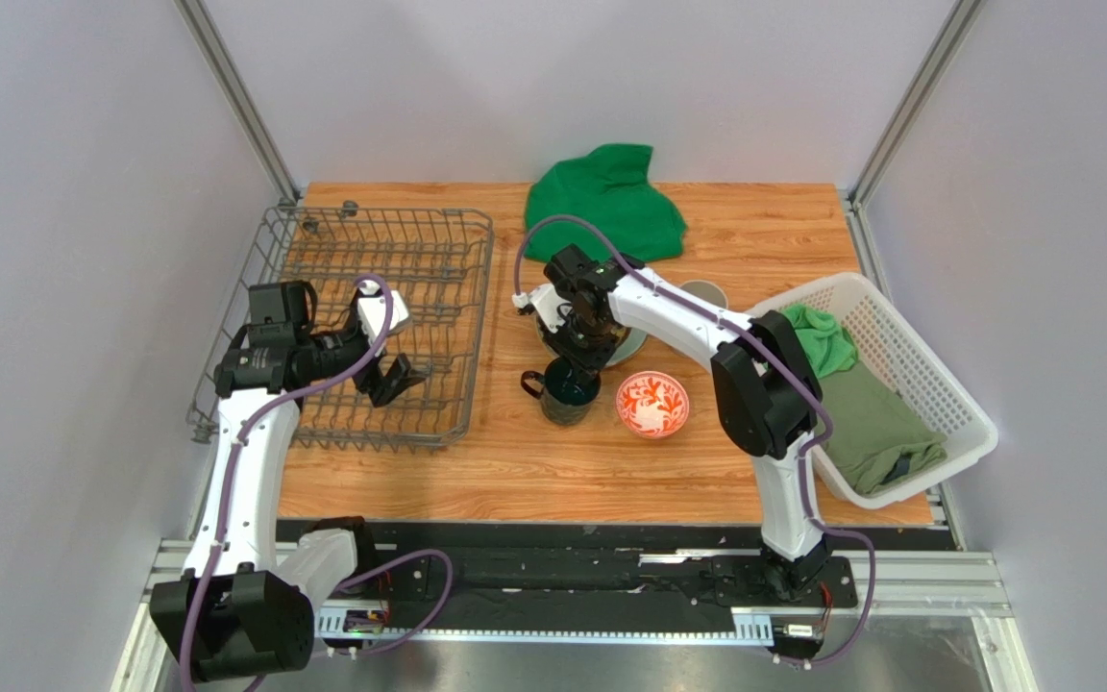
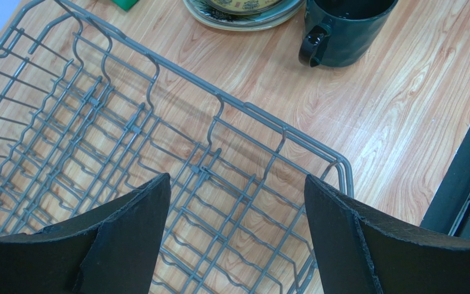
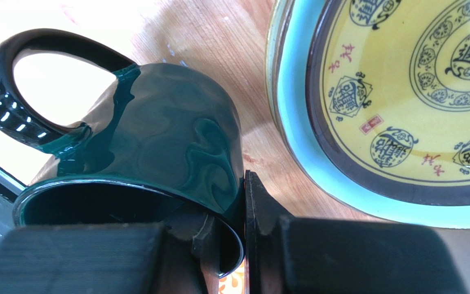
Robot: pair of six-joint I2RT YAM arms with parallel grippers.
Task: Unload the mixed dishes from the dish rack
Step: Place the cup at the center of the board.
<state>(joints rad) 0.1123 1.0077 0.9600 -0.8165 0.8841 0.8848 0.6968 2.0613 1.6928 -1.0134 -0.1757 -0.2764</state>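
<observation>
Dark teal mug [image 3: 158, 153], rim wall pinched between right fingers [image 3: 354, 257], seems set on surface [image 2: 372, 122] beside yellow patterned plate [image 3: 403, 79]; left fingers [image 2: 127, 233] gape above dish rack [image 2: 250, 110]; next: release, lift clear.

dish rack [image 1: 386, 437] on the left of the table [image 1: 762, 238]; mug [image 1: 570, 389] at centre, bowl [image 1: 653, 404] just right of it, stacked plates [image 2: 243, 7] just behind; cloth [image 1: 606, 199] at the back, basket [image 1: 909, 346] (cloths [image 1: 863, 418] inside) at right edge.

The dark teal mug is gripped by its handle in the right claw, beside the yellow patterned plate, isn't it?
Not the handle: the right wrist view shows the right gripper pinching the dark teal mug by its rim, handle free. The yellow patterned plate is indeed beside it.
</observation>
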